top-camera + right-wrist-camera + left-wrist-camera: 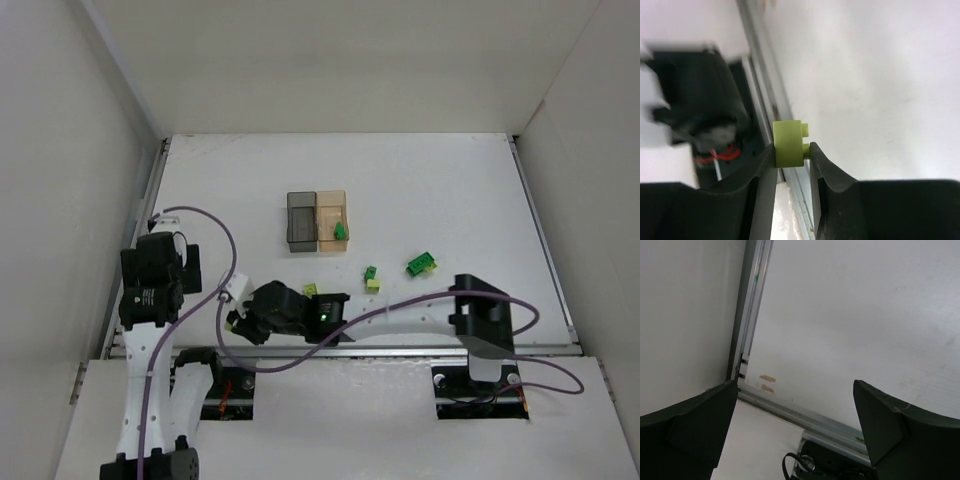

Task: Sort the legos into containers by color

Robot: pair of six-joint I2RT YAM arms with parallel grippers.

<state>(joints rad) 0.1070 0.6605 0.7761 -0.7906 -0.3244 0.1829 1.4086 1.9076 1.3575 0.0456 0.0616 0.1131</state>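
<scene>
A robotics lab test cell is indicated: a white bench [450, 180] is enclosed by plain white panels [330, 60], edged with aluminium rails [545, 240], and fitted with two arms [420, 318] trailing purple cables [232, 250].

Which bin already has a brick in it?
The pale orange translucent plastic bin, right of the smoky grey bin; one dark green studded brick sits inside it.

White tabletop [440, 190], plain white walls [340, 60] — even light

White desk [450, 190]: grey bin [300, 222] and amber bin [328, 205] touching, side by side. Loose nearer: large dark green brick [422, 264]; small dark green brick [371, 271] just beside pale brick [373, 285]; second pale brick [310, 290] further left.
</scene>
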